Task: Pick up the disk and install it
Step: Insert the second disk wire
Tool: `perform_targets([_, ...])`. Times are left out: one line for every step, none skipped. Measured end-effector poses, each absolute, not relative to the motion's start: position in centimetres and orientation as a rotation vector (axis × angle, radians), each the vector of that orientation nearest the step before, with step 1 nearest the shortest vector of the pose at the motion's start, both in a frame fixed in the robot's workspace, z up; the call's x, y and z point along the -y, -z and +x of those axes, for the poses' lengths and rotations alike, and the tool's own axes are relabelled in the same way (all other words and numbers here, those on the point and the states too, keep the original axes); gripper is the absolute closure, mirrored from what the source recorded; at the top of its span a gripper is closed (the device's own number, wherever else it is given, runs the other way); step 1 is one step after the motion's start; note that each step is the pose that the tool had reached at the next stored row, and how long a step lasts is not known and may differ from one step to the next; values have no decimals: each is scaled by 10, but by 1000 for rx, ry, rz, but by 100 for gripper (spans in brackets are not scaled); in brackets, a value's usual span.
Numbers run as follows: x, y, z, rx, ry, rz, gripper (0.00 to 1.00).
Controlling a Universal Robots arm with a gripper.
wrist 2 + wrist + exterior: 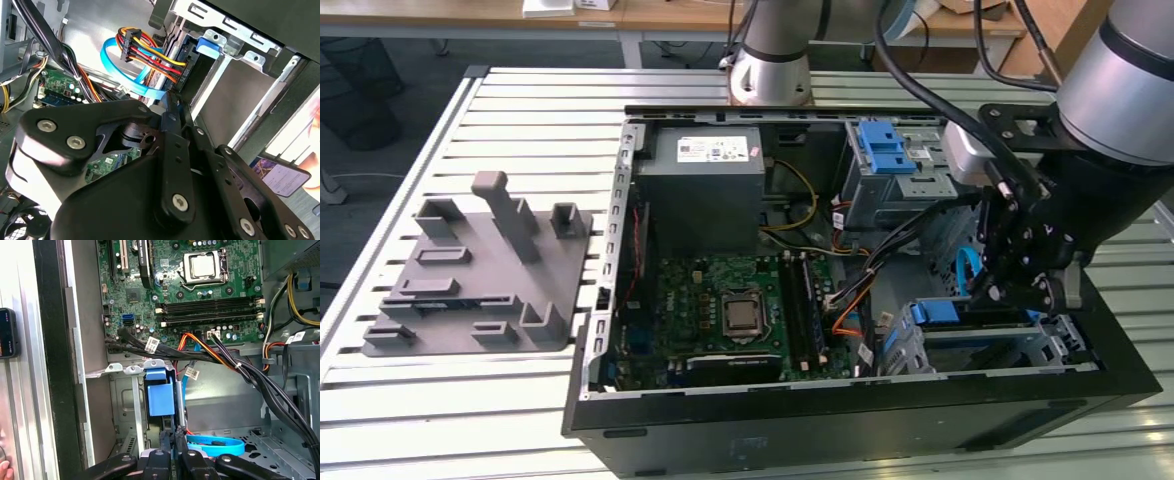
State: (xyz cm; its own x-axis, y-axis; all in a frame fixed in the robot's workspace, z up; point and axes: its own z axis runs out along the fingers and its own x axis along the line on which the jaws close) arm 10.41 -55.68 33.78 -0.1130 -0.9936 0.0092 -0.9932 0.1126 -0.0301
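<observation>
A: How do the jaws (173,440) stand?

B: Nearly closed, low in the middle of the first wrist view, fingertips side by side at the end of the disk (161,399). Whether they pinch anything, I cannot tell.

A: And the disk?

B: Its blue carrier sits in the drive cage (1014,345) at the lower right of the exterior view, inside the computer case (627,250) on the counter (400,400).

A: What does this step ask?

B: Push straight along the cage rails, I'd say, and keep clear of the blue data cable (215,444) just beside the fingertips.
</observation>
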Motion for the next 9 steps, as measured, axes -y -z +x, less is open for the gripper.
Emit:
perform_targets([557,-338,104,-2333,45,-2083,83])
perform_targets([557,-338,104,-2333,45,-2083,83])
perform_targets([557,-338,104,-2334,45,-2084,83])
perform_targets([557,-339,104,-2334,47,-2084,83])
perform_targets([557,-339,104,-2334,47,-2084,83])
perform_targets([557,-339,104,-2335,48,-2085,83])
perform_targets([557,-340,104,-2335,48,-2085,83])
perform_targets([557,-340,104,-2335,49,-2085,83])
perform_targets([557,-340,104,-2336,50,-2085,83])
